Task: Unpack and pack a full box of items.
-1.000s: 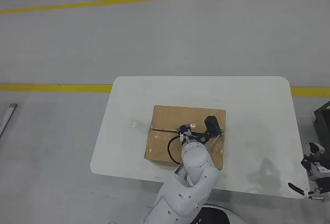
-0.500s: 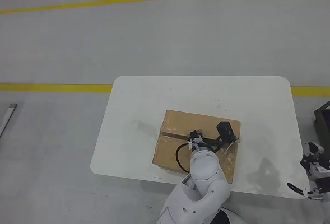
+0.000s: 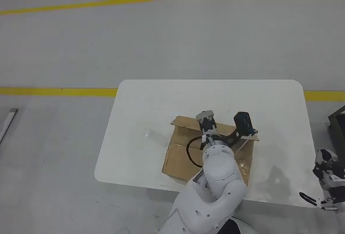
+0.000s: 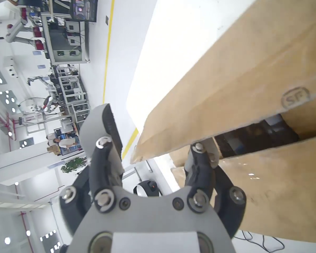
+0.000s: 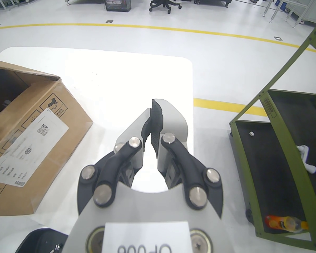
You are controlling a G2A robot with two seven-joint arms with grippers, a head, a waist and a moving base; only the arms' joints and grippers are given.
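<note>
The brown cardboard box (image 3: 179, 157) sat just 6 o'clock of centre on the white rounded desk (image 3: 154, 102). Its top flap (image 4: 226, 80) on the 12 o'clock side was partly raised. The left arm's fingers (image 4: 105, 130) stood wide apart astride that flap's free corner, one outside it and one beneath it, and they looked hooked under rather than clamped. The right arm's fingers (image 5: 173, 122) were all but closed on nothing. They hung off the desk past its 3 o'clock edge, well apart from the box.

The step in hand seemed to be opening the box. It would likely go best if the flap were swung up and over about its fold towards 12 o'clock rather than pulled sideways, since a light carton on a smooth desk would slide. Bracing the box's 3 o'clock wall with the idle arm could help.

The under-flap finger's tip was hidden by the cardboard, so real contact there could not be judged. Only a dark slit showed inside the box, and its contents could not be made out. From above, the arm covered much of the box's top.
</note>
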